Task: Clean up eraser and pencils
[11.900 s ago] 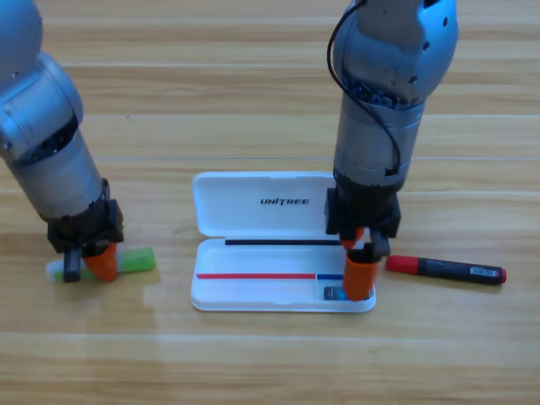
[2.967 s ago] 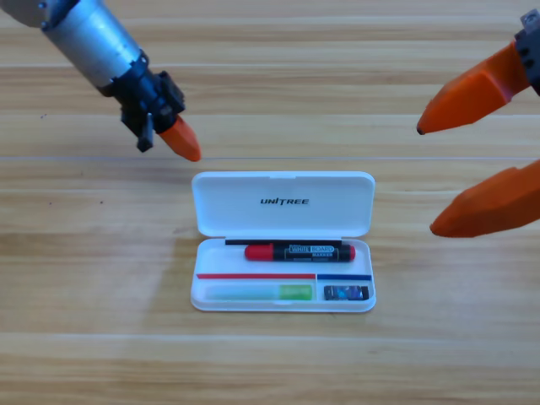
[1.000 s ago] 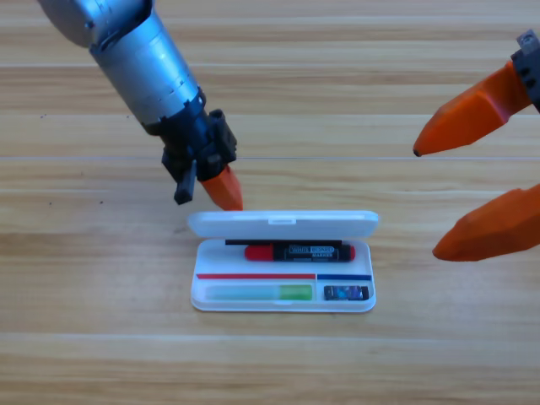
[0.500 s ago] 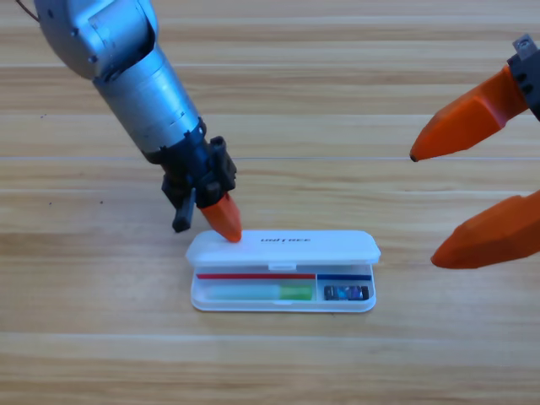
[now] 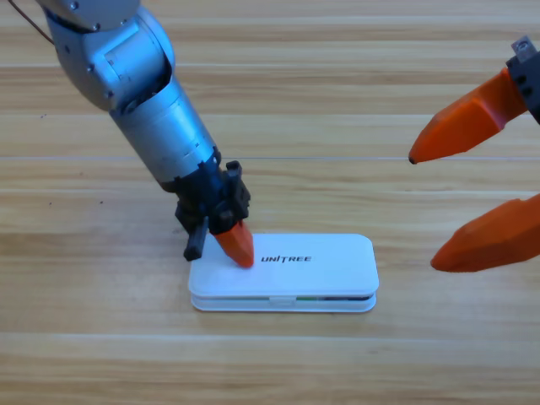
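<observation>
The white case (image 5: pixel 312 268) lies low in the middle of the table with its lid folded down over the base, a thin seam showing along the front. My left gripper (image 5: pixel 241 253) is shut, and its orange tip presses on the lid's left end beside the printed name. The eraser and the pencils are hidden under the lid. My right gripper (image 5: pixel 422 211) hangs large at the right edge, open, with nothing between its orange fingers (image 5: pixel 468 118), well clear of the case.
The grey left arm (image 5: pixel 143 101) slants down from the top left corner to the case. Bare wooden table (image 5: pixel 101 337) surrounds the case on all sides.
The left gripper has pushed the lid from half-raised down almost onto the base, moving forward and down with it. The pens and eraser are now covered. The right gripper has barely moved.
</observation>
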{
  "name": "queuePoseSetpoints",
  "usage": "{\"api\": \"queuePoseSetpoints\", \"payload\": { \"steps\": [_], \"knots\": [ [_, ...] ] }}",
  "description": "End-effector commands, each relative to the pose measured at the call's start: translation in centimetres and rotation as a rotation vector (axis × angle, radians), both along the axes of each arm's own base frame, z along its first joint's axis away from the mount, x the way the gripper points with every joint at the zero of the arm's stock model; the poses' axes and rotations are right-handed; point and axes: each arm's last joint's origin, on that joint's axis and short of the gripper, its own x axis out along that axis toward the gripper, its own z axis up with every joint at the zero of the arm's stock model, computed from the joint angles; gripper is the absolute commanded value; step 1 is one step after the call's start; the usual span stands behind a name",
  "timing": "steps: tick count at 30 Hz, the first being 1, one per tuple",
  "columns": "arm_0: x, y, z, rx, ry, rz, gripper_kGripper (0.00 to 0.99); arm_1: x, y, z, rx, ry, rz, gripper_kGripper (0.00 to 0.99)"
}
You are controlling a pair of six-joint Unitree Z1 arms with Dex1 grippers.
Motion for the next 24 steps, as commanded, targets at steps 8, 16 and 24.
{"api": "queuePoseSetpoints", "payload": {
  "steps": [8, 16, 24],
  "knots": [
    [-1.9, -1.3, -1.9, 0.012, 0.026, -0.042, 0.000, 0.2, 1.5, -1.9, -0.040, 0.060, 0.032, 0.904],
    [-2.1, -1.4, -2.4, 0.016, 0.025, -0.043, 0.000, 0.3, 1.6, -1.9, -0.040, 0.059, 0.033, 0.904],
    [-3.4, -0.2, 1.7, 0.011, 0.010, 0.000, 0.528, 0.3, 1.6, -2.0, -0.042, 0.061, 0.033, 0.904]
  ]
}}
